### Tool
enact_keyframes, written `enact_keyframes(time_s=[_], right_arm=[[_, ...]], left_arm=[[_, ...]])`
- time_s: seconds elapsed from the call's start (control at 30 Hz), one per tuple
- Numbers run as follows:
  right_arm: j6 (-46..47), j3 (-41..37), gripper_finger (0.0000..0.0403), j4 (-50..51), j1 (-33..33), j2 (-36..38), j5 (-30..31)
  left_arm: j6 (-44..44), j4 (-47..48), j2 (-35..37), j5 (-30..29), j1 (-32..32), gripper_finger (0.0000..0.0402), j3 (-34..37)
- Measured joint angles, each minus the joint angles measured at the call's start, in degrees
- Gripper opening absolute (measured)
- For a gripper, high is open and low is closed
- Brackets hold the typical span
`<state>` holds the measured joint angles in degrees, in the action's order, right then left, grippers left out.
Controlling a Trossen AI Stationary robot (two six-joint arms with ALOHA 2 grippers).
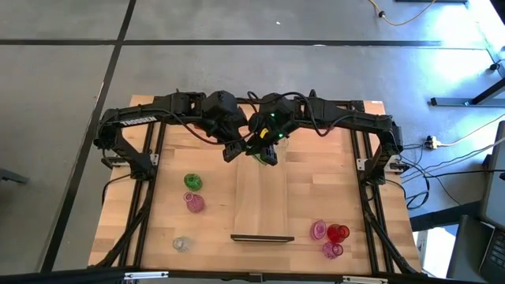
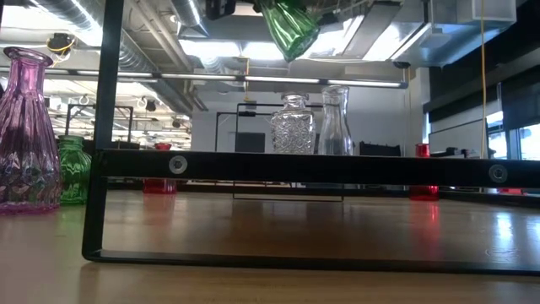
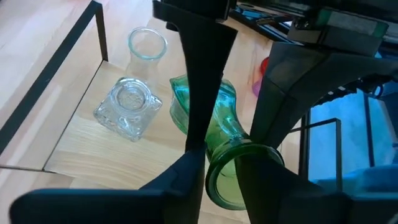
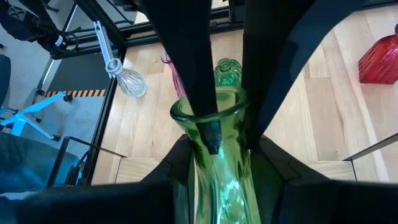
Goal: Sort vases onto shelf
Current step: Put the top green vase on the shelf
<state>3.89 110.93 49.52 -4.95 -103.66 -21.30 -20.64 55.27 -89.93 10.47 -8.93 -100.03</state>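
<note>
A green glass vase [image 1: 261,155] [image 2: 291,29] hangs tilted in the air over the far end of the shelf [image 1: 264,207], between both grippers. My right gripper [image 4: 224,152] [image 1: 269,150] is shut on it. My left gripper [image 3: 222,165] [image 1: 233,151] faces the vase's mouth [image 3: 231,182], open. One of its fingers [image 4: 210,132] reaches into the mouth, the other [image 4: 264,112] stands just outside the rim. I cannot tell whether either touches the glass. Two clear vases [image 3: 129,109] [image 3: 147,46] stand on the shelf's far end. My right gripper pinches the green vase's rim, at the flared mouth, between its two fingers. One finger reaches into the mouth, the other lies outside it. The vase is lifted clear of the shelf and tilted, its mouth toward my left gripper.
On the table left of the shelf stand a green [image 1: 192,181], a pink [image 1: 194,203] and a clear vase [image 1: 181,244]. To the right stand two pink vases [image 1: 319,229] [image 1: 332,250] and a red one [image 1: 338,233]. The shelf's dark end frame [image 2: 253,165] rises at its near end.
</note>
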Motion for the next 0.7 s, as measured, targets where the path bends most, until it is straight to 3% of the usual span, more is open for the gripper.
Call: enact_keyframes(time_s=[0.53,0.7], right_arm=[[0.4,-0.1,0.0065,1.9,-0.3,-0.3,-0.8],[0.3,-0.1,0.0064,5.5,-0.3,-0.3,2.6]], left_arm=[[-2.3,0.2,2.0,-4.0,-0.3,0.0102,-0.3],[-3.2,2.6,4.8,-7.3,-0.2,0.0101,-0.2]])
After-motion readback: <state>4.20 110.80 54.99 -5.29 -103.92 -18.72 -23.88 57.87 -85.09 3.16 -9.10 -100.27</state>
